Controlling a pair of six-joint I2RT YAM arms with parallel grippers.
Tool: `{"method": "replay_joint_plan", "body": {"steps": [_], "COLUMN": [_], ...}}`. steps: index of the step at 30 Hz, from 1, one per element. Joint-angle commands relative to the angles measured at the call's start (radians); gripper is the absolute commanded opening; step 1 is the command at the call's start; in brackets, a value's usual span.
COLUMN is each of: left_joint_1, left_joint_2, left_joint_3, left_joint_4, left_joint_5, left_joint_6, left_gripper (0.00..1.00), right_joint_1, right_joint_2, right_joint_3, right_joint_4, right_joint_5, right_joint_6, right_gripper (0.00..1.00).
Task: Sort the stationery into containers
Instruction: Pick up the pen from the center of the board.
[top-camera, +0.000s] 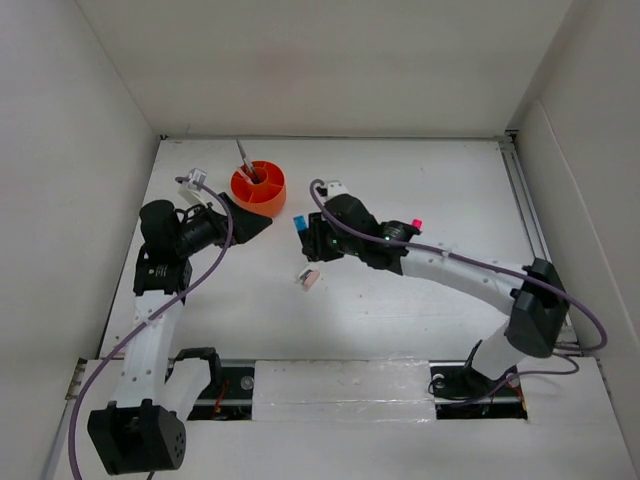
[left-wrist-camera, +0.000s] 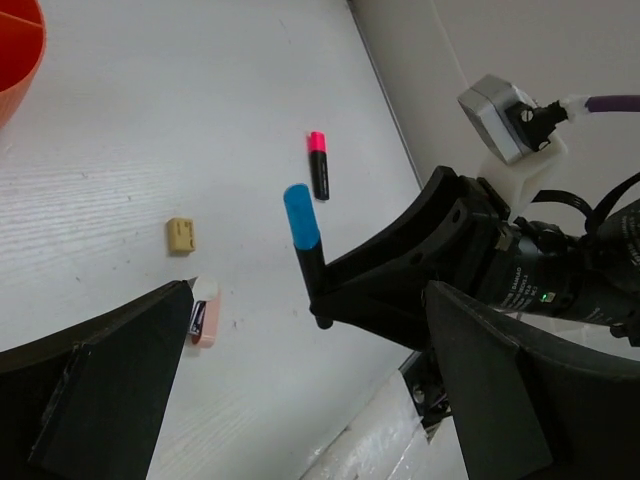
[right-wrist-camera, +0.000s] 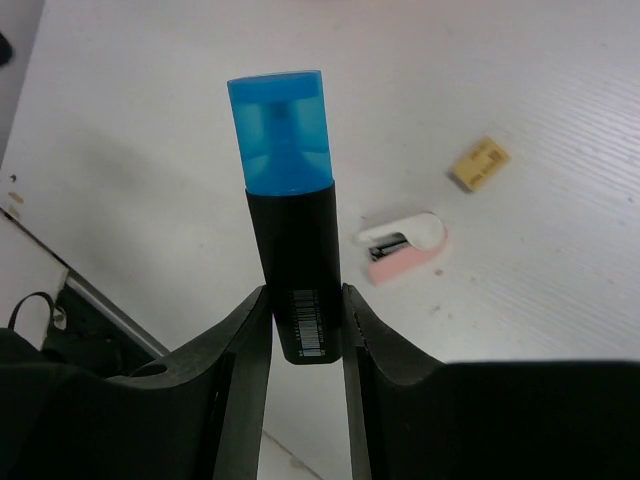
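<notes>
My right gripper (right-wrist-camera: 305, 320) is shut on a black marker with a blue cap (right-wrist-camera: 292, 230) and holds it above the table; it also shows in the top view (top-camera: 299, 224) and the left wrist view (left-wrist-camera: 303, 235). My left gripper (left-wrist-camera: 310, 400) is open and empty, just in front of the orange tub (top-camera: 258, 187), which holds thin pens (top-camera: 243, 158). A pink and white mini stapler lies on the table below the right gripper (top-camera: 306, 240). A tan eraser (left-wrist-camera: 181, 235) and a pink-capped marker (left-wrist-camera: 318, 165) lie on the table too.
White walls close in the table on the left, back and right. A metal rail (top-camera: 527, 210) runs along the right edge. The right arm (top-camera: 450, 265) stretches across the middle from the near right.
</notes>
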Motion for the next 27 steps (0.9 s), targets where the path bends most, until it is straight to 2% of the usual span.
{"method": "replay_joint_plan", "body": {"steps": [1, 4, 7, 12, 20, 25, 26, 27], "left_joint_1": [0.000, 0.000, 0.000, 0.000, 0.000, 0.000, 0.000, 0.000], "left_joint_2": [-0.004, -0.004, 0.007, 0.007, 0.018, 0.018, 0.018, 0.028], "left_joint_3": [-0.003, 0.006, 0.006, 0.024, 0.033, 0.033, 0.033, 0.033], "left_joint_4": [0.015, -0.051, -0.073, -0.104, -0.124, -0.124, -0.124, -0.124], "left_joint_5": [0.028, -0.064, -0.075, -0.146, -0.175, -0.186, -0.186, -0.186], "left_joint_6": [0.037, 0.072, 0.084, 0.093, 0.093, 0.093, 0.093, 0.093], "left_gripper": [1.00, 1.00, 1.00, 0.99, 0.83, 0.61, 0.53, 0.40], "right_joint_1": [0.040, 0.072, 0.072, 0.109, 0.163, 0.195, 0.204, 0.204], "right_joint_2": [0.082, 0.137, 0.188, 0.197, 0.165, 0.174, 0.174, 0.183], "right_joint_3": [0.147, 0.232, 0.283, 0.297, 0.307, 0.308, 0.317, 0.317], "right_joint_4": [0.069, 0.085, 0.085, 0.129, 0.170, 0.180, 0.189, 0.189], "right_joint_5": [-0.008, 0.007, -0.022, -0.043, -0.078, -0.079, -0.079, -0.079], "right_joint_6": [-0.014, -0.023, -0.032, -0.032, -0.052, -0.052, -0.052, -0.052], "right_gripper": [0.00, 0.00, 0.00, 0.00, 0.00, 0.00, 0.00, 0.00]}}
